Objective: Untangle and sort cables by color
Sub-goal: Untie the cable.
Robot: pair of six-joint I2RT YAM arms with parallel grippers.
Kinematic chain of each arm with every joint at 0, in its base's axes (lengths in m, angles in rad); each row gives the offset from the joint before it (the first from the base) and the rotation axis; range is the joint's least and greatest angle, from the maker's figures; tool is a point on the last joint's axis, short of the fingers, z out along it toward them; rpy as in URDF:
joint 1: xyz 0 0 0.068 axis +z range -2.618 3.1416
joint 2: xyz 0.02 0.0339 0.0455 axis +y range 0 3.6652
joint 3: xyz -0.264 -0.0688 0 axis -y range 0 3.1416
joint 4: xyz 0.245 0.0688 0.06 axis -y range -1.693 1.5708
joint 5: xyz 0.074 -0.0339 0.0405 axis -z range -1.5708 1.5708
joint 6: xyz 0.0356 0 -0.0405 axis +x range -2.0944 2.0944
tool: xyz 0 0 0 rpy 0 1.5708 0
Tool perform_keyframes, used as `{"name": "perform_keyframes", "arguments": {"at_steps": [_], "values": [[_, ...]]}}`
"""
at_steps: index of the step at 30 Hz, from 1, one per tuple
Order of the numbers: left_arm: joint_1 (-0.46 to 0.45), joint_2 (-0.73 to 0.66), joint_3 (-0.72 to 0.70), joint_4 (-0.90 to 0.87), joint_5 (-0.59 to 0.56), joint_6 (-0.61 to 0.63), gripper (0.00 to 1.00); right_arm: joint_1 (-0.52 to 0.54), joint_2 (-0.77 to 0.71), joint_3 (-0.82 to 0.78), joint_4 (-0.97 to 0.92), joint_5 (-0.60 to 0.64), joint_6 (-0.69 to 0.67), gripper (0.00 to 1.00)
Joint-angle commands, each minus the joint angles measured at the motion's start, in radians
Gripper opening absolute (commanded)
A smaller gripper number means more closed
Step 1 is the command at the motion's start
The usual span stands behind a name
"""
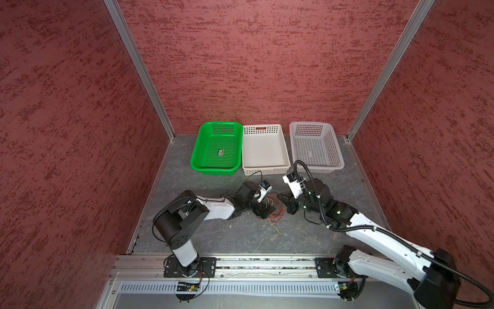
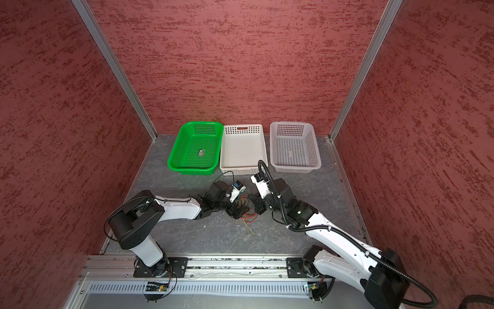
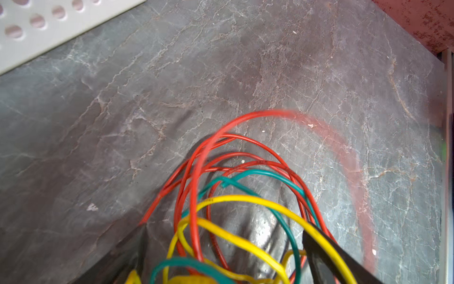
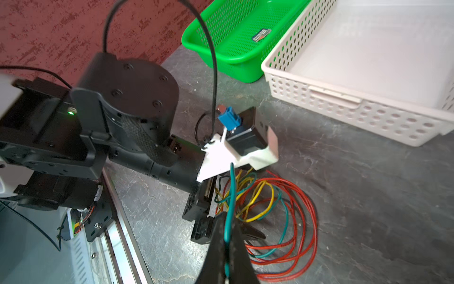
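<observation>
Though cables [image 1: 275, 214] lie half hidden, right pincer [image 4: 227, 221] clamps green cable [image 4: 231, 191], left pincer [image 3: 223, 233] spread.

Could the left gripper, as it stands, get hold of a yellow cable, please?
Probably yes: the left gripper is open and the yellow cable loops between its fingers, though tangled red cables may come along.

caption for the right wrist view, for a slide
Right pincer shut on one blue-green cable beside the tangled red and yellow cables, green basket and white basket behind.
</observation>
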Motion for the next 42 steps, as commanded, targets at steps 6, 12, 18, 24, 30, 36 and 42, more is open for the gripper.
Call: {"name": "perform_keyframes", "arguments": {"at_steps": [6, 12, 18, 24, 30, 36, 42], "values": [[-0.002, 0.037, -0.002, 0.033, -0.006, -0.001, 0.97, 0.006, -0.100, 0.120, -0.038, 0.205, -0.081, 0.00], [-0.002, 0.047, -0.003, 0.035, -0.005, -0.001, 0.97, 0.004, -0.176, 0.197, -0.042, 0.330, -0.136, 0.00], [-0.001, 0.062, -0.002, 0.050, -0.003, -0.003, 0.97, 0.004, -0.190, 0.333, -0.114, 0.384, -0.200, 0.00], [0.000, 0.067, 0.002, 0.051, 0.000, -0.004, 0.97, 0.004, -0.204, 0.437, -0.153, 0.445, -0.249, 0.00], [0.003, -0.011, -0.026, 0.045, -0.001, -0.012, 0.98, 0.004, -0.185, 0.433, -0.140, 0.489, -0.254, 0.00], [0.029, -0.217, -0.069, 0.015, 0.052, -0.033, 0.99, 0.002, -0.122, 0.417, -0.132, 0.583, -0.252, 0.00], [0.084, -0.430, -0.082, -0.044, 0.098, -0.057, 0.99, -0.091, 0.006, 0.447, -0.100, 0.663, -0.265, 0.00]]}}
